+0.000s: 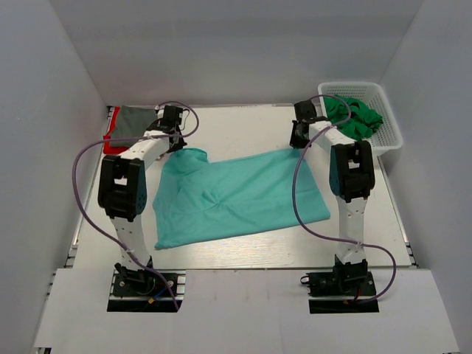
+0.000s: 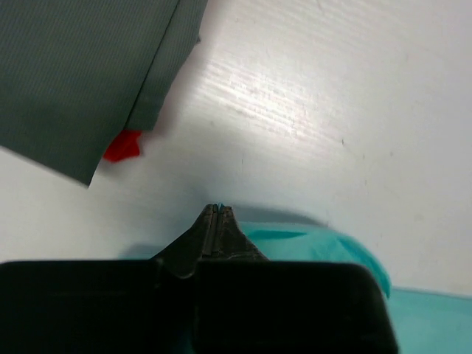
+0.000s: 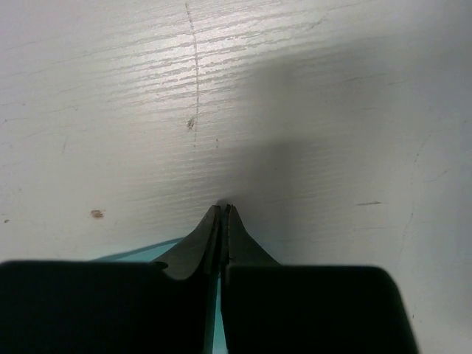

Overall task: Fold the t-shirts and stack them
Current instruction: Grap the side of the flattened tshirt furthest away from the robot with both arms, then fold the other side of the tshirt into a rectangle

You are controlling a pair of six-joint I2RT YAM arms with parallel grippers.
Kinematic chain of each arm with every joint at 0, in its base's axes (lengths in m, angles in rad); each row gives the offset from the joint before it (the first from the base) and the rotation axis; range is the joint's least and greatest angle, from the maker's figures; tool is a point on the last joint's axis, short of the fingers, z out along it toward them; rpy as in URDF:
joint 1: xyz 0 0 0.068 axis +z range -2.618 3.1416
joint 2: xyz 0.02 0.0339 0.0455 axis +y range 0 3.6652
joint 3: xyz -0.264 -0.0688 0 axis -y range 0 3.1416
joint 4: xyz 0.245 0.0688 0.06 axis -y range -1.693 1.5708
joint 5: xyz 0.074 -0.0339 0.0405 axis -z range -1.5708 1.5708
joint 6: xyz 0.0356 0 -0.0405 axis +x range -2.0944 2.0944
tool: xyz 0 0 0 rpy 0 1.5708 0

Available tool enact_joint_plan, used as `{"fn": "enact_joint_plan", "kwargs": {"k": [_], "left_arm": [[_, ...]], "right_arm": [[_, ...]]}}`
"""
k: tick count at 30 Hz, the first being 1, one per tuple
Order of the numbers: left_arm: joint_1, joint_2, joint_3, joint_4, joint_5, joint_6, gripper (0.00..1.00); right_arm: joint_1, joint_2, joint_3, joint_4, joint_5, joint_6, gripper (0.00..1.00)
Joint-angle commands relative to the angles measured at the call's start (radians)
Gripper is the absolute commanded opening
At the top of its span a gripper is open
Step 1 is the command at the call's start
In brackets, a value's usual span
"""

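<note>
The large light teal t-shirt (image 1: 236, 195) lies spread across the middle of the table. My left gripper (image 1: 175, 140) is shut on its far left corner; teal cloth (image 2: 324, 247) shows pinched at the tips (image 2: 215, 210). My right gripper (image 1: 299, 138) is shut on the far right corner; teal (image 3: 133, 252) shows between and beside the closed fingers (image 3: 225, 210). A folded dark grey t-shirt (image 1: 136, 120) lies on a red one (image 1: 110, 140) at the far left; both show in the left wrist view, grey (image 2: 81, 74) over red (image 2: 122, 146). A bright green t-shirt (image 1: 354, 114) fills the basket.
The white plastic lattice basket (image 1: 391, 136) stands at the far right corner. Grey enclosure walls (image 1: 44, 110) close in both sides and the back. Both arms' cables loop over the table near the shirt's sides.
</note>
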Motion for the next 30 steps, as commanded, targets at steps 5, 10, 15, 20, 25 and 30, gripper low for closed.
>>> {"fn": "enact_joint_plan", "kwargs": {"k": [5,10,15,20,25,30], "left_arm": [[-0.009,-0.272,-0.181,0.027,0.039,-0.040,0.00],[-0.009,-0.464,-0.349,0.027,0.098,-0.106,0.00],[-0.009,-0.626,-0.509,0.026,0.156,-0.134,0.00],[-0.009,-0.737,-0.581,-0.088,0.156,-0.153,0.00],[-0.009,-0.852,-0.713,-0.121,0.176,-0.225,0.00],[-0.009,-0.969,-0.814,-0.141,0.276,-0.286,0.00]], "right_arm": [[0.013,-0.195,-0.134,0.078,0.059,-0.028,0.00],[0.024,-0.352,-0.281,0.142,0.042,-0.031,0.00],[0.024,-0.452,-0.417,0.153,0.048,-0.023,0.00],[0.024,-0.545,-0.511,0.159,0.058,-0.011,0.00],[0.027,-0.674,-0.659,0.196,0.044,0.025,0.00],[0.024,-0.762,-0.769,0.205,0.024,0.043,0.00]]}}
